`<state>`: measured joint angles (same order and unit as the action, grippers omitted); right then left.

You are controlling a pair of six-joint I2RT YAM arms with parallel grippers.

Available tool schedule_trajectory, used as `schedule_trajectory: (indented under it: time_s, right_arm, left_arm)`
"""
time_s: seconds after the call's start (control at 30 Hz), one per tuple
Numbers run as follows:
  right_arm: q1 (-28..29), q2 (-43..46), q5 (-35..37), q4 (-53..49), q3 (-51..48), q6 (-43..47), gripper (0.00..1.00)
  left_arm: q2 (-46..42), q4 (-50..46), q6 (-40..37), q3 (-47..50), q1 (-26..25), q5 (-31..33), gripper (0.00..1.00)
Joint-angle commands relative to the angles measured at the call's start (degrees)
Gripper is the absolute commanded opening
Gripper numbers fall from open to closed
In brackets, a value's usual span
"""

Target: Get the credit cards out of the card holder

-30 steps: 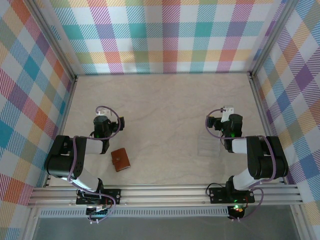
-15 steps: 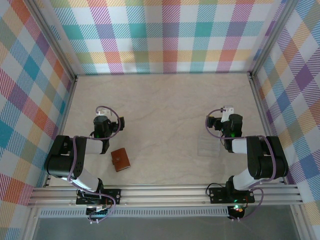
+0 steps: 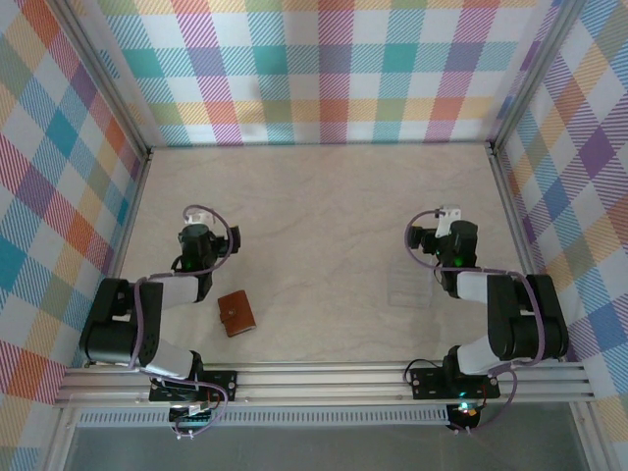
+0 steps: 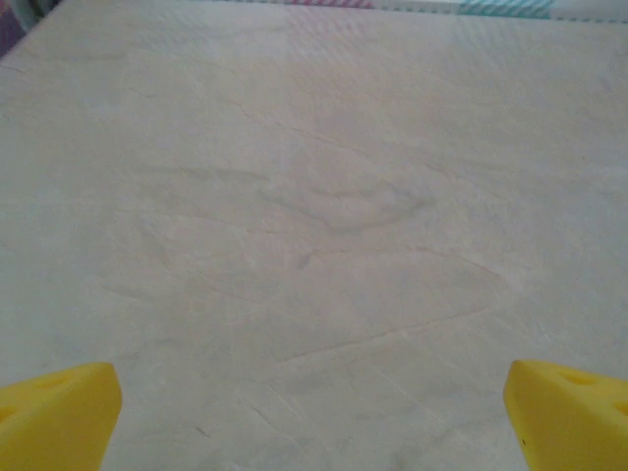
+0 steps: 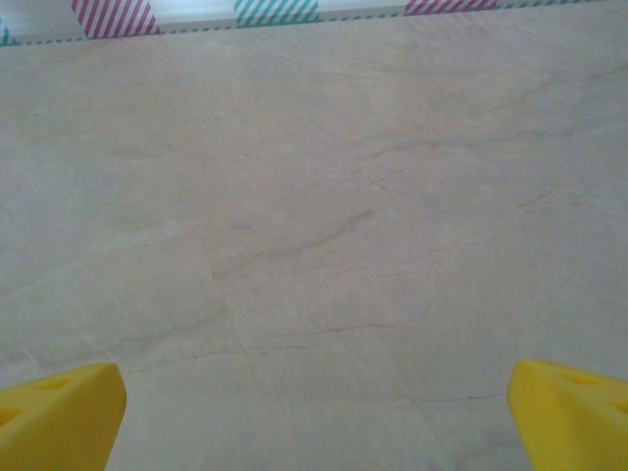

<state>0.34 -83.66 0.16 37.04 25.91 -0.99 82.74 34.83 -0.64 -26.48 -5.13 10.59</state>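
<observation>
Nearest the arm bases, the reddish-brown card holder (image 3: 235, 314) lies folded shut on the counter (image 3: 324, 196), just beside the left arm (image 3: 167, 289). Farther out, the left gripper (image 4: 314, 422) and right gripper (image 5: 314, 417) hang spread wide over pale counter, grasping nothing. Plaid walls (image 3: 324, 69) stand beyond.

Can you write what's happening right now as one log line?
wallet: closed, on table beside left arm | left gripper: open, empty | right gripper: open, empty | step: wallet not yet touched
</observation>
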Motion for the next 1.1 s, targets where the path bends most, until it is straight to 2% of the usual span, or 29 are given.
schedule_trajectory:
  time_s: [0.0,0.2,0.27,0.47,0.57,0.77,0.93,1.07]
  right_arm:
    - [-0.26,3.69,0.32,-12.72,5.75,-2.28,1.00]
    - [-0.21,7.79,-1.81,-40.38,17.05,-7.90,1.00]
    - [-0.16,7.96,-1.79,-48.15,20.10,-9.80,0.97]
    - [-0.22,10.20,-3.73,-63.17,22.89,-15.16,0.85]
    - [-0.34,10.77,-5.79,-67.56,22.39,-15.33,0.76]
    - [-0.34,11.35,-4.73,-71.45,21.12,-16.58,0.51]
    - [-0.34,11.17,-5.07,-70.00,19.43,-16.74,0.39]
    - [-0.34,9.54,-4.92,-69.23,18.73,-16.67,0.35]
  left_arm:
    - [-4.72,-11.02,2.49,-4.95,-0.49,3.93,1.00]
    - [-10.20,-28.91,10.31,-11.95,-3.03,3.10,1.00]
    - [-10.82,-35.90,13.72,-14.43,-3.90,4.21,1.00]
    - [-10.90,-51.20,21.38,-19.54,-4.66,0.33,1.00]
    - [-11.07,-54.98,23.69,-20.55,-6.24,-1.42,1.00]
    - [-8.90,-58.38,25.64,-22.45,-8.27,-4.48,1.00]
    - [-8.02,-57.73,27.10,-21.38,-9.10,-3.55,1.00]
    - [-8.02,-58.09,27.43,-21.19,-9.20,-3.34,1.00]
